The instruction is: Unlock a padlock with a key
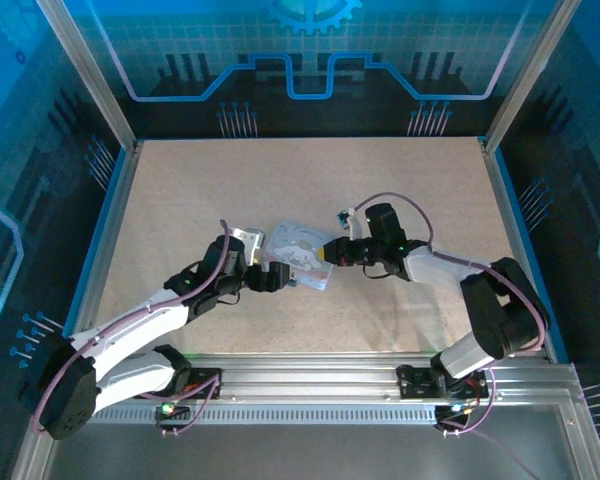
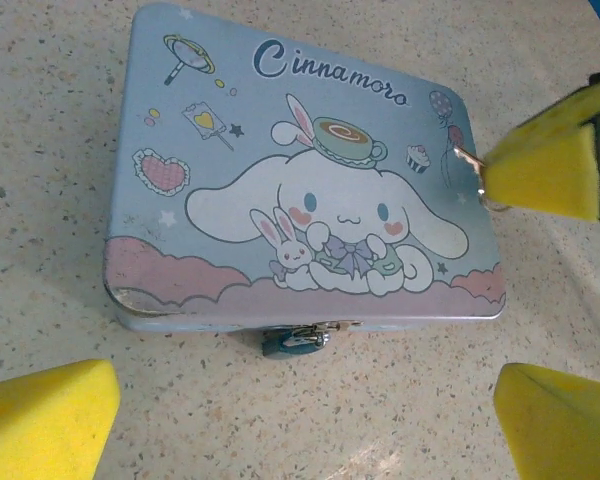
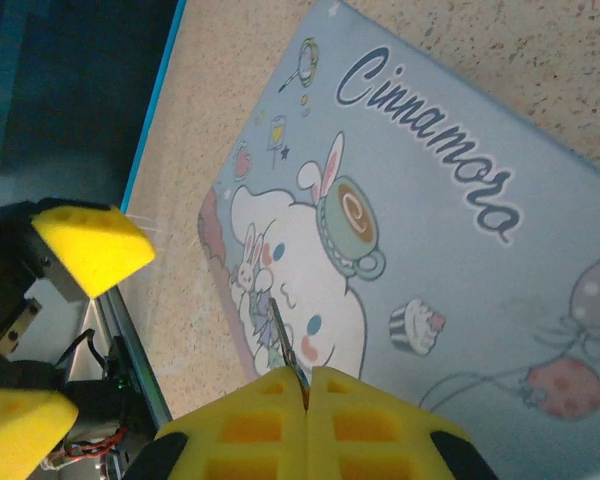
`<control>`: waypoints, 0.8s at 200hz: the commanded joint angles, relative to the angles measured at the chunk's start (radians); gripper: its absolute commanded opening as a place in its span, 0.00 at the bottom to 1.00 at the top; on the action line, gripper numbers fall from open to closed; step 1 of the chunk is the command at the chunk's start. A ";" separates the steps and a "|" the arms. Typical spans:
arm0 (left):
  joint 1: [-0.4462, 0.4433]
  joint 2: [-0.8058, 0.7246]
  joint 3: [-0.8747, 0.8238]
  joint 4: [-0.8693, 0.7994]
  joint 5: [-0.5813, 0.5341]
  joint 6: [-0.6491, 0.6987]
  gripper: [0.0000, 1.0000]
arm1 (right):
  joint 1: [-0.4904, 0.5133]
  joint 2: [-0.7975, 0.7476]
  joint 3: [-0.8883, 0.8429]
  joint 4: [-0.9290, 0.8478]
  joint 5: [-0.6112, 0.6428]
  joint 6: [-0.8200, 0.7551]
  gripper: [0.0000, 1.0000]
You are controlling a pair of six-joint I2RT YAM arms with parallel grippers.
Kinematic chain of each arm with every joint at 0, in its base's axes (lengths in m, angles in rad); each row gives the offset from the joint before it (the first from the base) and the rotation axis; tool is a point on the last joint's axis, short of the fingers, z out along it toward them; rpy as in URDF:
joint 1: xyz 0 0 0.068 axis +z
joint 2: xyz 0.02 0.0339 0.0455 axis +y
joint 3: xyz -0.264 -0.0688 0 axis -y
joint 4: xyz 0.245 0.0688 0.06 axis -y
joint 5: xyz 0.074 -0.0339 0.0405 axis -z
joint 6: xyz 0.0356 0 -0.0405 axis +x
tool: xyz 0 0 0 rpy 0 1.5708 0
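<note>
While the right gripper [image 3: 307, 385] pinches the key [image 3: 283, 345] above the pale blue tin [image 2: 280, 150] printed "Cinnamoro", the left gripper [image 2: 302, 425] gapes wide before the padlock [image 2: 293, 342] at the tin's front clasp.

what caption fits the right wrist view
Right tool pinches the key over the cartoon tin, left tool open nearby.
</note>
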State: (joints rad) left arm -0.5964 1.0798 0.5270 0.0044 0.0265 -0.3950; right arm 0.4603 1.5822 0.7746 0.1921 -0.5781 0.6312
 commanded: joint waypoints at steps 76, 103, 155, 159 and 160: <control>-0.083 0.179 -0.120 0.343 -0.037 0.039 0.93 | 0.023 0.091 0.000 -0.092 0.054 0.028 0.00; -0.085 0.253 -0.144 0.438 -0.019 0.050 0.90 | 0.027 0.085 -0.008 -0.099 0.061 0.025 0.00; -0.085 0.378 -0.165 0.576 -0.028 0.054 0.86 | 0.029 0.078 -0.005 -0.117 0.067 0.010 0.00; -0.084 0.386 -0.164 0.579 -0.028 0.055 0.86 | 0.031 0.078 -0.005 -0.117 0.068 0.010 0.00; -0.084 0.387 -0.164 0.580 -0.029 0.055 0.85 | 0.031 0.078 -0.005 -0.117 0.068 0.010 0.00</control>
State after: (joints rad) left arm -0.6746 1.4281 0.3729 0.4812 0.0120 -0.3634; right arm 0.4706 1.6325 0.7937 0.1879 -0.5564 0.6544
